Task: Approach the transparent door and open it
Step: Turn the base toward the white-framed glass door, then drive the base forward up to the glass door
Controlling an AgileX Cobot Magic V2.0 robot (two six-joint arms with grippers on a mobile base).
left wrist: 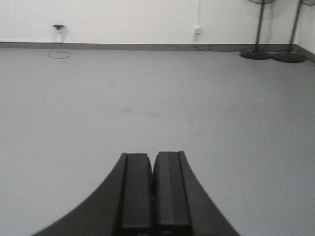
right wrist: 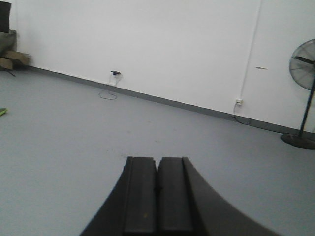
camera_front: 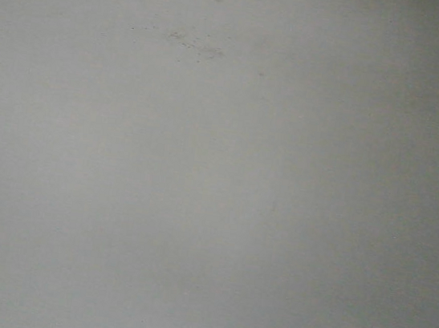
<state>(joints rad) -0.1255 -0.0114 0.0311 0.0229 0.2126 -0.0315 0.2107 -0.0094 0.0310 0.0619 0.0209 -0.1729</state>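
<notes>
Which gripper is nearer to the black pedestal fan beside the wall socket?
Right, probably. The black pedestal fan stands far ahead and rightward of the left gripper and the right gripper alike.

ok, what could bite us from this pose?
No glass door shows in any view. The front camera sees only grey floor, so heading is a guess.
Black pedestal fans and a loose dark floor cable by the white wall are hazards en route.
Left gripper and right gripper are shut and must open before any pull.
</notes>
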